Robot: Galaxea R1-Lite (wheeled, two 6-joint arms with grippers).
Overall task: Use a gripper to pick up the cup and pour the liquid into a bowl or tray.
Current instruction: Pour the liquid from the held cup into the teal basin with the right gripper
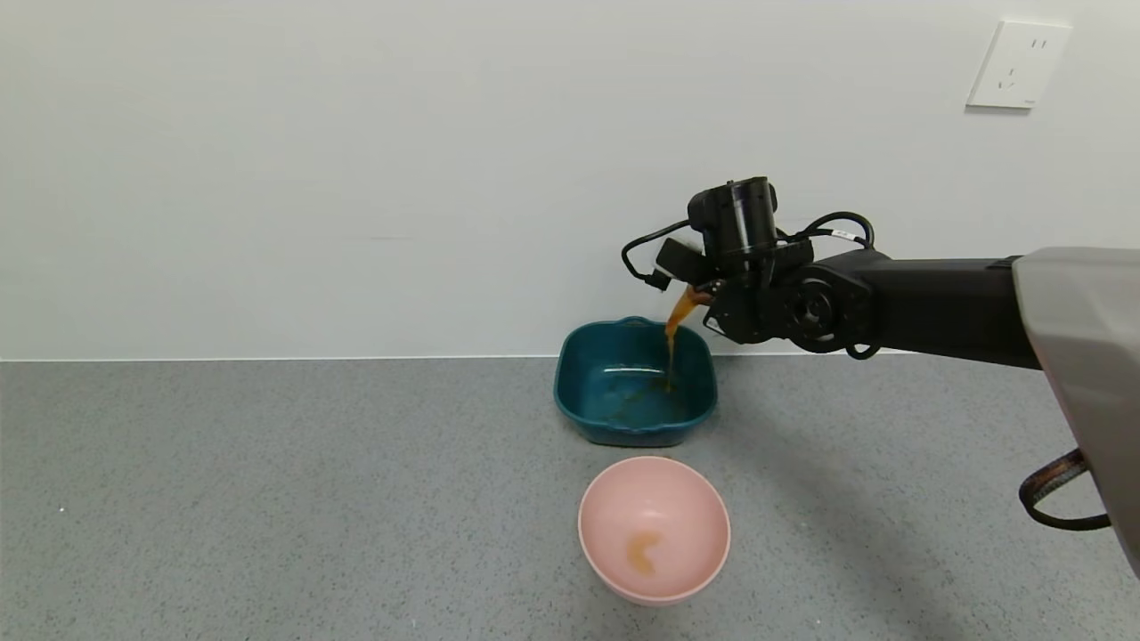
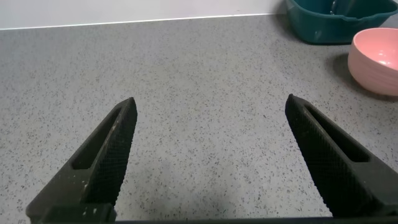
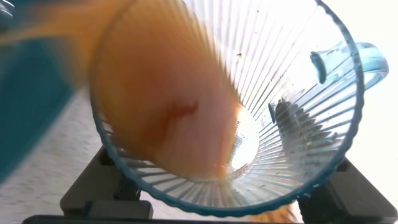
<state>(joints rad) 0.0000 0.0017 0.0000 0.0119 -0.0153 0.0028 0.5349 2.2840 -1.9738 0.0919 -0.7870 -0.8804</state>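
The right gripper (image 1: 708, 298) hangs above the right rim of the teal basin (image 1: 570, 392), its fingers (image 3: 102, 186) clamped on the tipped cup (image 3: 298, 106). Reddish-brown liquid (image 1: 675, 325) streams over the cup's lip into the basin, which sits at the desk's (image 1: 267, 499) far edge against the wall. A pink bowl (image 1: 704, 507) stands just nearer. The left gripper (image 2: 208, 118), fingers wide apart, idles over open desk to the left.

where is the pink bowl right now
In the head view the pink bowl sits on the grey counter, nearer the robot than the teal basin and apart from it, slightly right of centre.
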